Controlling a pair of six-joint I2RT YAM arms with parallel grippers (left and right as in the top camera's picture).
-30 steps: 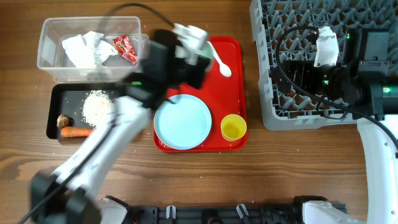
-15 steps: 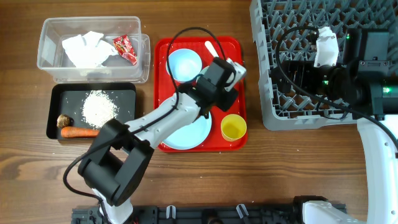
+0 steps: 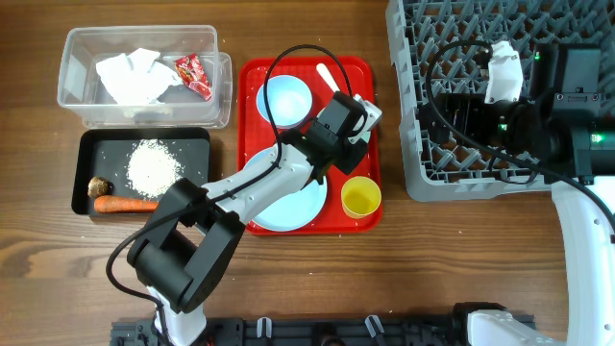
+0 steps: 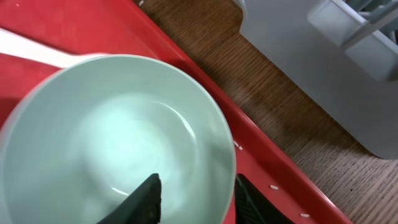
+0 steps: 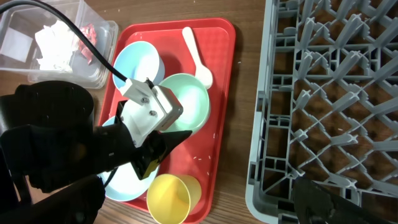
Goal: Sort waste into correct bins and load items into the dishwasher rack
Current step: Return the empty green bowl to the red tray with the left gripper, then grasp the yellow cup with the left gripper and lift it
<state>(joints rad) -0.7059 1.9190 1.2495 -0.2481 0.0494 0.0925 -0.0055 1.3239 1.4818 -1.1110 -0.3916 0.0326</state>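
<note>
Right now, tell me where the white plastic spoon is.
In the right wrist view the white plastic spoon lies on the red tray, toward its far edge, just right of the blue bowl, scoop end by the teal bowl.

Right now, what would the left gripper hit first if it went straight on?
Probably the rim of the teal bowl, which the left gripper straddles; the red tray lies beneath. Depth unclear.

No words, labels, brand names, numbers or signs can be read in any view. The small red wrapper [image 3: 193, 75] in the clear tub [image 3: 67, 91] bears pale markings — too small to make out.
</note>
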